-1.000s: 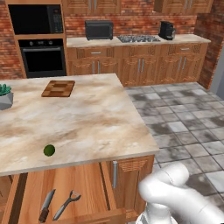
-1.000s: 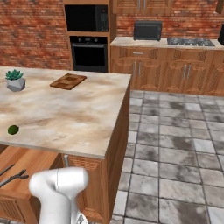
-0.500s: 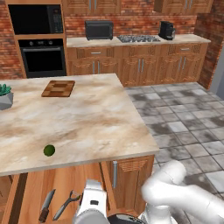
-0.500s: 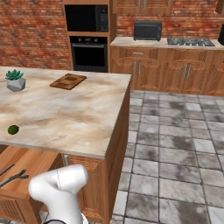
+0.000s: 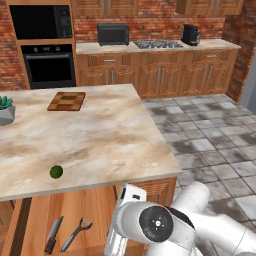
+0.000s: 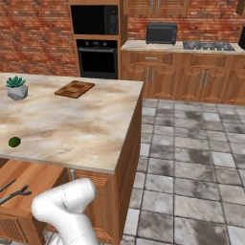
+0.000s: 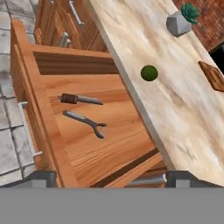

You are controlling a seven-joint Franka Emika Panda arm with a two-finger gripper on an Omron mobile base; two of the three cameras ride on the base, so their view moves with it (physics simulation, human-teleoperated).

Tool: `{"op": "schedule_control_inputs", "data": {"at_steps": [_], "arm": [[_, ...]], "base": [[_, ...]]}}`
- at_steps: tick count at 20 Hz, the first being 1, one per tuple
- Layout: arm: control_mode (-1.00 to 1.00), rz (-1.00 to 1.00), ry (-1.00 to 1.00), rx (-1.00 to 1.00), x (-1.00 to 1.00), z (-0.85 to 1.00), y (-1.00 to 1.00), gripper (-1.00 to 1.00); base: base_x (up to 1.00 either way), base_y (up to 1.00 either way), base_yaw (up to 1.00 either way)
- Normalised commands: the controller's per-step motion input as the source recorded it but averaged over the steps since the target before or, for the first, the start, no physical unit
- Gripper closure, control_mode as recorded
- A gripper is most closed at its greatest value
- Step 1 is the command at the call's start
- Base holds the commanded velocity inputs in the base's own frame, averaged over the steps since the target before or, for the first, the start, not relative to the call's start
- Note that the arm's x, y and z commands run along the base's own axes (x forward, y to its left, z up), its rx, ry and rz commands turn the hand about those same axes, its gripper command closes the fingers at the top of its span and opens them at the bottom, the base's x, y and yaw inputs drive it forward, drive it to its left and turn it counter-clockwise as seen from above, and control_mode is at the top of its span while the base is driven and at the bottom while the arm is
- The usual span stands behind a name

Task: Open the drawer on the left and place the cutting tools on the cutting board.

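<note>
Drawer (image 7: 100,144) stands pulled out with both cutting tools (image 7: 85,118) lying inside; tool (image 7: 109,179) above, jaws spread

The left base view looks forward and down from behind the arm across the marble tabletop (image 5: 100,145) toward the brick back wall (image 5: 150,12). The right base view faces the same way from the other side, sharing the tabletop (image 6: 72,124), checkered cutting board (image 6: 74,88) and oven (image 6: 97,58). The hand view sits close above the open drawer (image 7: 94,131), looking steeply down, rolled sideways against the room.
</note>
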Motion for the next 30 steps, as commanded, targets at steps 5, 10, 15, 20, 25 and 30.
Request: {"op": "schedule_control_inputs", "data": {"at_steps": [5,10,15,20,25,30], "arm": [[-1.00,-0.43,0.34,0.14,0.64,0.00,0.03,-1.00],[-1.00,-0.57,0.51,0.13,0.46,0.00,0.19,-1.00],[-1.00,-0.48,0.65,0.10,0.34,-0.01,0.26,-1.00],[-1.00,-0.03,0.14,0.01,0.04,-0.04,0.02,-1.00],[-1.00,0.00,0.01,0.00,0.00,-0.43,0.20,-1.00],[-1.00,-0.02,0.04,0.01,0.00,-0.51,0.14,-1.00]], "base": [[0.00,0.00,0.00],[0.00,0.00,0.00],[0.00,0.00,0.00],[0.00,0.00,0.00],[0.00,0.00,0.00],[0.00,0.00,0.00]]}}
